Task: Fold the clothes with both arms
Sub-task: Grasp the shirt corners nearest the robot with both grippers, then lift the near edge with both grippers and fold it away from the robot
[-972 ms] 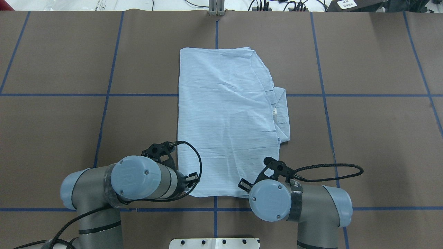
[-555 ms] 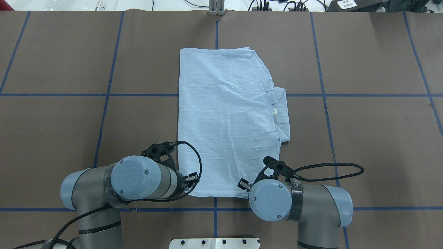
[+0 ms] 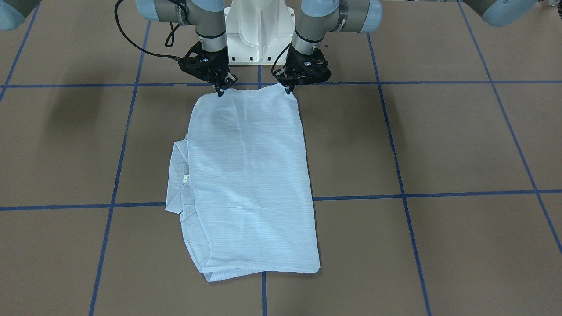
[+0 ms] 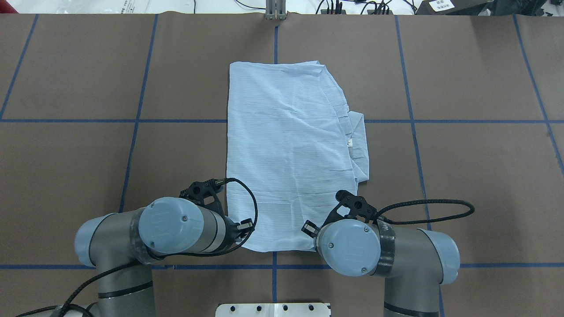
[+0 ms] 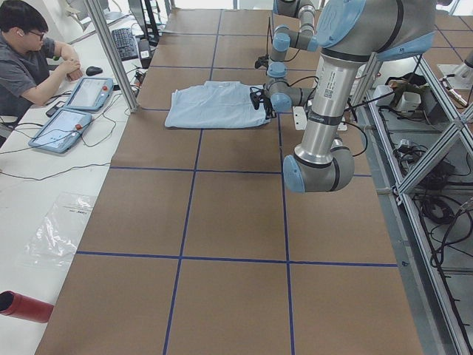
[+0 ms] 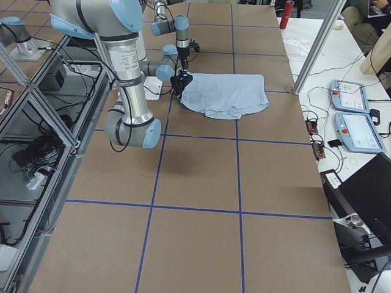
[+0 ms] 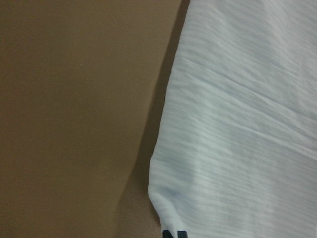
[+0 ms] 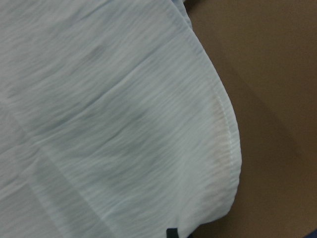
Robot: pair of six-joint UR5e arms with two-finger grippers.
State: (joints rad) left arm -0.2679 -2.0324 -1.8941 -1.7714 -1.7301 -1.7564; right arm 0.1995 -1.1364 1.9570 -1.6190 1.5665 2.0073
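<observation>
I see my black right gripper (image 3: 219, 91) nudge far-right while the black left gripper (image 3: 288, 90) barely moves, both jaws pinched narrow on near hem corners of the thin light-blue pinstriped shirt (image 4: 286, 149) lying flat mid-table, so I judge the fold's lift is starting.

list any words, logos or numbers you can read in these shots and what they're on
"UR": faint raised logo on the left arm, on its blue end cap.
Lettering on the right arm, on its dark wrist band: too blurred to read.
Small white tag on the shirt: too small to read.
White label on the dark box at the far edge: too blurred to read.
</observation>
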